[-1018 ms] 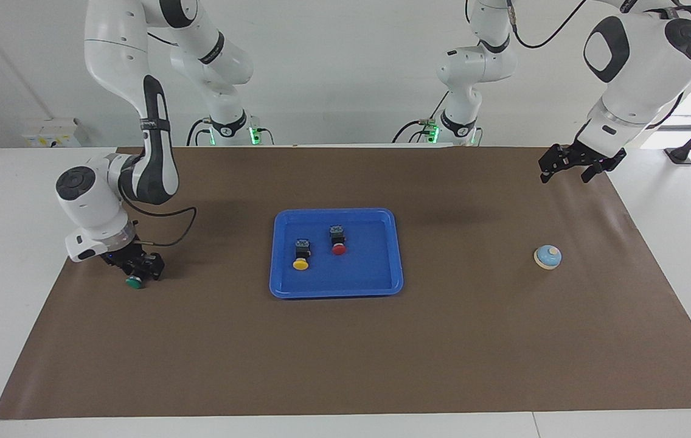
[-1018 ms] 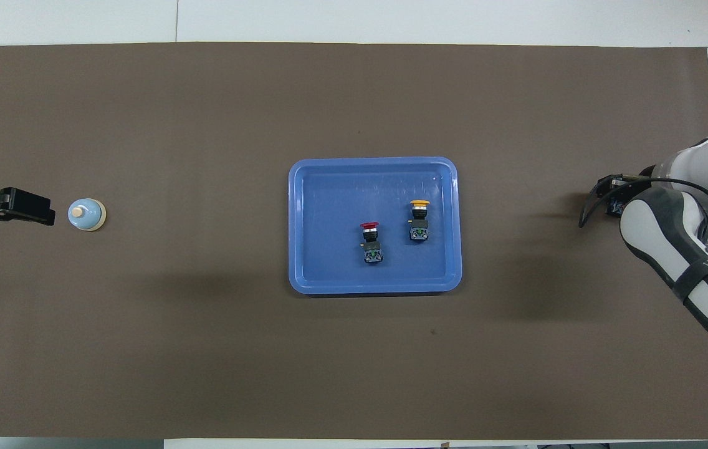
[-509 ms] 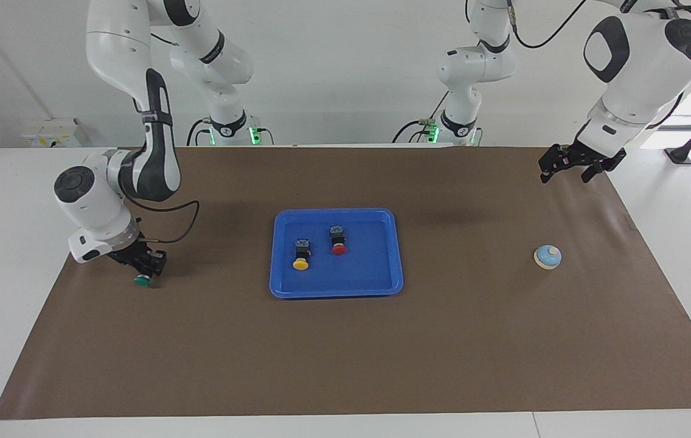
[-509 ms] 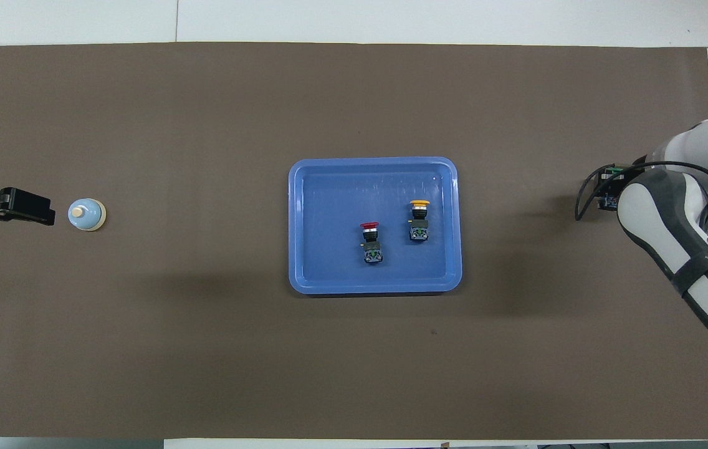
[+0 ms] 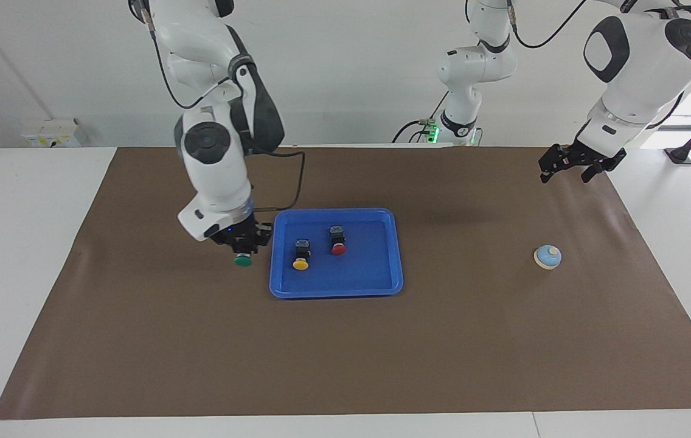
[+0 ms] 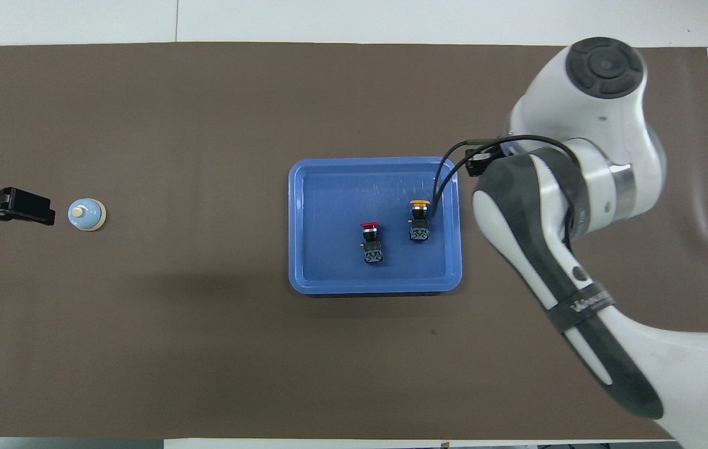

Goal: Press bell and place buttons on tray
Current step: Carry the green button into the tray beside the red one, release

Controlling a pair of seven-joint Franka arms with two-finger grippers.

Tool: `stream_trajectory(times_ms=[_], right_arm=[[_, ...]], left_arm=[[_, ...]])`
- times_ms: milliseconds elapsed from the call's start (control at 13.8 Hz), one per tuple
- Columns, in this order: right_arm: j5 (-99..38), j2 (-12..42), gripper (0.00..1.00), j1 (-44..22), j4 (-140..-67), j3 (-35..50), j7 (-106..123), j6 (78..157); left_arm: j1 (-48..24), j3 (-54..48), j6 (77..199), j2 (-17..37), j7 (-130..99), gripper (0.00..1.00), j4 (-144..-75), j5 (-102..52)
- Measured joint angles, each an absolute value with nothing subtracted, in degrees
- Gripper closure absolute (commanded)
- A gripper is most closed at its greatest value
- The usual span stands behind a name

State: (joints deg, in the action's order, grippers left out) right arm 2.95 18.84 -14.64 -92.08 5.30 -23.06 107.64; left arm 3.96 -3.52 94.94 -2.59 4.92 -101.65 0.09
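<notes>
The blue tray (image 5: pixel 394 243) (image 6: pixel 304 181) lies mid-mat with the yellow button (image 5: pixel 301 256) (image 6: pixel 418 218) and the red button (image 5: pixel 337 241) (image 6: pixel 371 239) lying inside it. My right gripper (image 5: pixel 242 250) is shut on the green button (image 5: pixel 243 260), held in the air just beside the tray's rim at the right arm's end; in the overhead view the arm hides both. The light-blue bell (image 5: pixel 547 257) (image 6: pixel 86 214) stands toward the left arm's end of the mat. My left gripper (image 5: pixel 572 170) (image 6: pixel 48 216) hangs open and raised near the bell.
A brown mat (image 5: pixel 345 353) (image 6: pixel 204 349) covers the table, with white tabletop around it. The right arm's black cable (image 6: pixel 447 168) loops over the tray's corner in the overhead view.
The right arm lifted the green button off the mat and carried it from the right arm's end toward the tray. The left arm stayed still.
</notes>
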Motion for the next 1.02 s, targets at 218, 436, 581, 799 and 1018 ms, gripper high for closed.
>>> stream_trajectory(times_ms=[218, 436, 581, 799, 1018], right_arm=[[-1.11, 20.89, 1.0, -23.77, -90.95, 5.29, -28.14, 107.64], [-1.27, 25.44, 1.0, -31.77, -88.25, 5.13, -30.54, 108.42], [-1.27, 28.57, 1.0, -34.6, -86.79, 5.09, -32.32, 112.42], [-1.27, 31.21, 1.0, -35.18, -86.66, 5.08, -32.42, 116.15], [-1.27, 33.0, 1.0, -35.65, -87.67, 5.06, -32.42, 118.4]], left_arm=[[3.96, -3.52, 94.94, -2.59, 4.92, 0.0, -101.65, 0.09], [3.96, -3.52, 94.94, -2.59, 4.92, 0.0, -101.65, 0.09], [3.96, -3.52, 94.94, -2.59, 4.92, 0.0, -101.65, 0.09], [3.96, -3.52, 94.94, -2.59, 4.92, 0.0, -101.65, 0.09], [3.96, -3.52, 94.94, -2.59, 4.92, 0.0, -101.65, 0.09]])
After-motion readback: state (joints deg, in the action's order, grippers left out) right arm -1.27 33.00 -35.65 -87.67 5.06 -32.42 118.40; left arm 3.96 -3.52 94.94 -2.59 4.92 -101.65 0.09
